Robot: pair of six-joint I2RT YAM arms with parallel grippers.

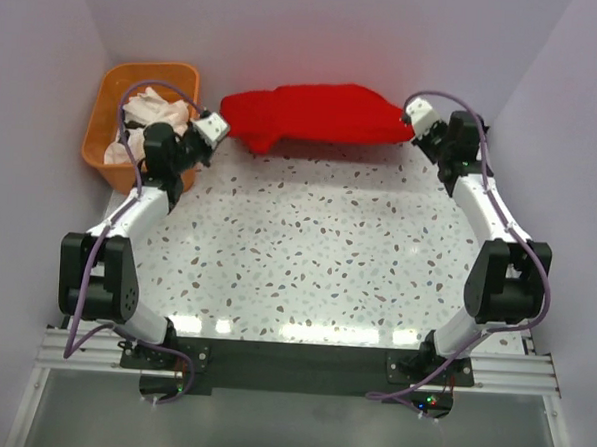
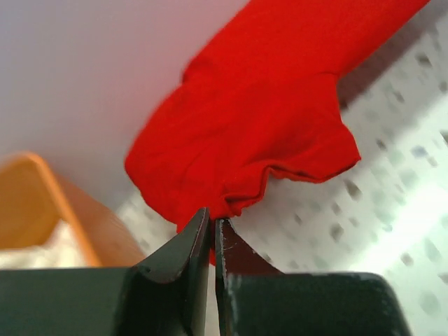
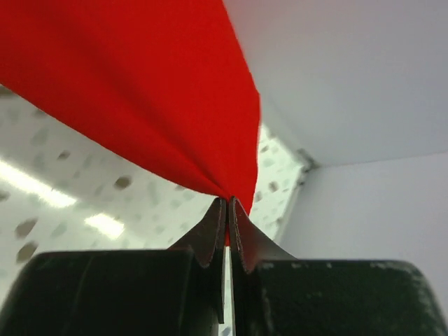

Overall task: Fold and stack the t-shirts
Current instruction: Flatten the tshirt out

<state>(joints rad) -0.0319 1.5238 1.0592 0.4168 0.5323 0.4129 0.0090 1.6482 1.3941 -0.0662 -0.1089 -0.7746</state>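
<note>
The red t-shirt is held stretched in the air above the back of the speckled table. My left gripper is at its left end. In the left wrist view the jaws stand almost together, with a sliver of red cloth between them. At the shirt's right corner my right gripper is shut on a pinched fold, and the red cloth fans out taut from the fingertips. White t-shirts lie crumpled in the orange basket.
The orange basket stands at the back left corner, close beside my left arm. Walls close in the table at the back and on both sides. The speckled surface stretches from under the shirt to the arm bases.
</note>
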